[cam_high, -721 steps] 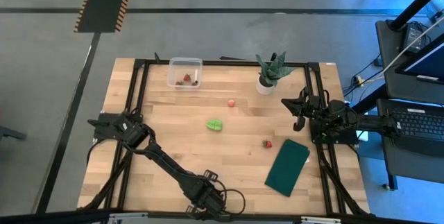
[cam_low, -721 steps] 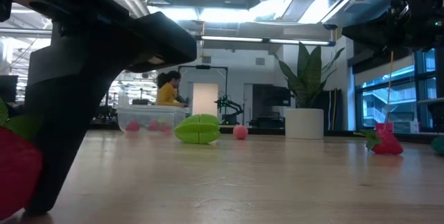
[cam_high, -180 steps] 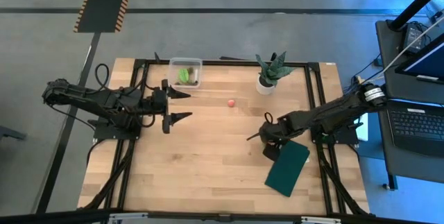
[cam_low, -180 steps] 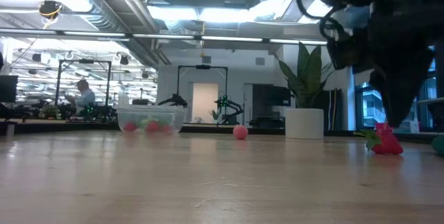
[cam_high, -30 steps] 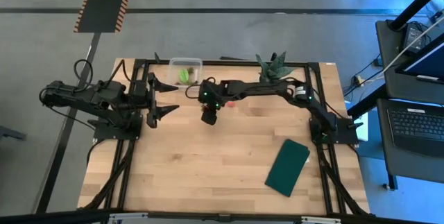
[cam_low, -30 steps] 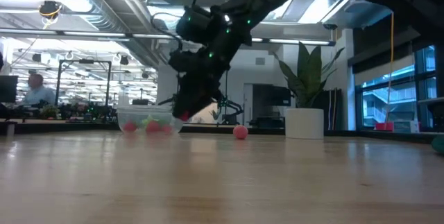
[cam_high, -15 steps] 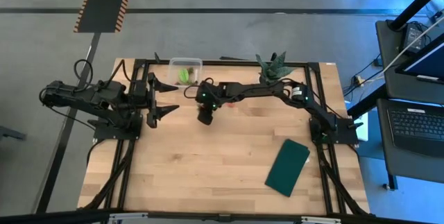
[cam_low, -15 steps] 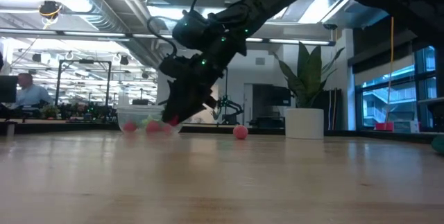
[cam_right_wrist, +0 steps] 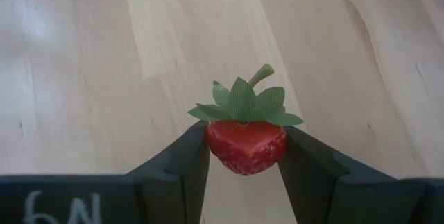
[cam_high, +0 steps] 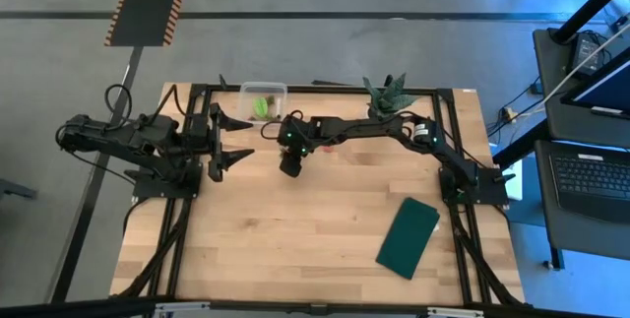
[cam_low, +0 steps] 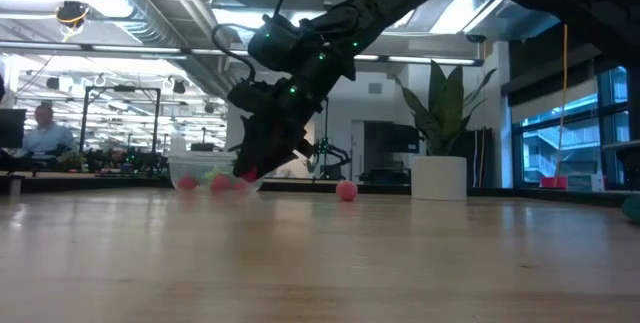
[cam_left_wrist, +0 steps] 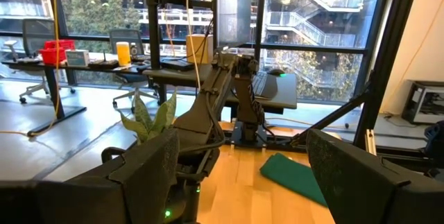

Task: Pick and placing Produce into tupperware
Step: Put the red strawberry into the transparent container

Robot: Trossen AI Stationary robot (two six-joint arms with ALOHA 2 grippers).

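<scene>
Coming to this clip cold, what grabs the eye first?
The right hand pinches a red strawberry by its sides, above bare wood. It hangs just short of the clear tupperware at the table's far edge, where a green piece lies. The left hand waits open beside the tub.

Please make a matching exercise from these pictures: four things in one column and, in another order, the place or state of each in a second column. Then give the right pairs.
Things:
1. strawberry
2. pink fruit
3. green piece
4. left tool

Places or states:
A. lies inside the tub
B. open, waiting at the table's left side
C. held between the fingers of the right tool, above the table
D. lies loose on the table, beside the potted plant

Pairs: 1-C, 2-D, 3-A, 4-B
</scene>
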